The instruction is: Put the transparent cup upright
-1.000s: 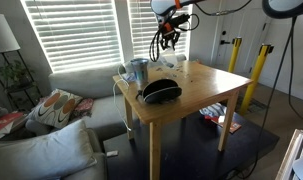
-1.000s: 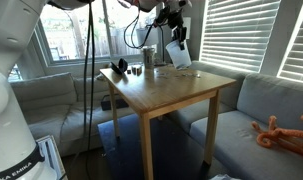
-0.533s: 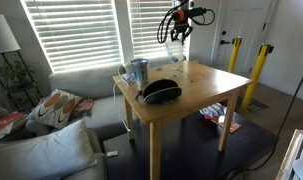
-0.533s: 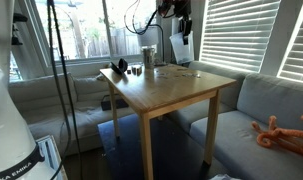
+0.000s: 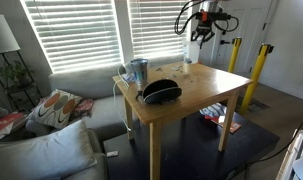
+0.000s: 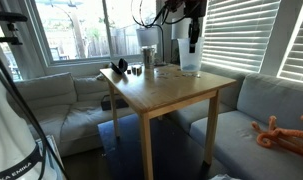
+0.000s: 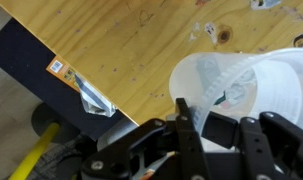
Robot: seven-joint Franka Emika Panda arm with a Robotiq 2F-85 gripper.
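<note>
The transparent cup (image 5: 193, 50) is upright, rim up, at the far corner of the wooden table (image 5: 196, 95). It also shows in the exterior view from the table's other side (image 6: 188, 58). I cannot tell whether its base touches the table (image 6: 171, 95). My gripper (image 5: 201, 30) comes down from above (image 6: 193, 28) and is shut on the cup's rim. In the wrist view the fingers (image 7: 199, 112) pinch the cup's wall (image 7: 246, 80), one inside and one outside, above the table edge.
A blue-grey cup (image 5: 139, 70) and a wide black oval object (image 5: 161, 91) stand at the table's other end; both show again (image 6: 148, 58) (image 6: 118, 68). A grey sofa (image 5: 81, 110) flanks the table. Yellow posts (image 5: 259, 75) stand behind it.
The arm has carried the cup across the table's far side and turned it from tilted to upright, bringing it toward the far corner.
</note>
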